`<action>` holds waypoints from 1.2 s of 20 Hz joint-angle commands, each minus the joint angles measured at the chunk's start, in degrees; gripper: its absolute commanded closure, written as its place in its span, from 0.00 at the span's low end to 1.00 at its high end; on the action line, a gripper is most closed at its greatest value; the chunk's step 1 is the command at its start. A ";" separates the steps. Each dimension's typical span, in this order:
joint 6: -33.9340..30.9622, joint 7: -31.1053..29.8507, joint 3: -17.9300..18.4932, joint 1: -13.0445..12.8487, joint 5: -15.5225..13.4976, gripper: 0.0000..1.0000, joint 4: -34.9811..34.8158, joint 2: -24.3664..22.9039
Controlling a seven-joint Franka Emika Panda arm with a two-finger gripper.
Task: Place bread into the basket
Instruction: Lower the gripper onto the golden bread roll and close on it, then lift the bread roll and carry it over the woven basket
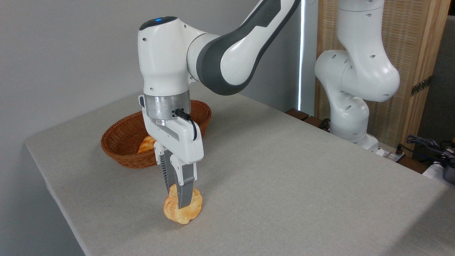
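Note:
The bread (185,212), a round lumpy golden bun, stands on edge at the front of the table. My gripper (178,201) comes straight down on it, and its grey fingers (185,193) are closing around the bun's upper middle. Whether the bun still touches the cloth I cannot tell. Behind and to the left sits the oval brown wicker basket (121,137), partly hidden by my wrist. Inside the basket lies a golden-brown loaf (146,144), of which only one end shows.
A grey cloth covers the table (284,177), whose left edge (49,188) drops off close to the basket. The arm's white base (355,106) stands at the back right, with cables (426,145) and a wooden screen (408,53) beyond it.

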 commanded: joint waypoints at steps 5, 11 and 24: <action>0.99 -0.57 -0.05 -0.05 0.59 0.65 -0.43 -0.21; 0.81 -0.74 -0.13 -0.05 -0.20 0.65 0.36 -0.65; -15.37 -17.93 -19.00 -0.22 -15.85 0.67 12.40 -1.89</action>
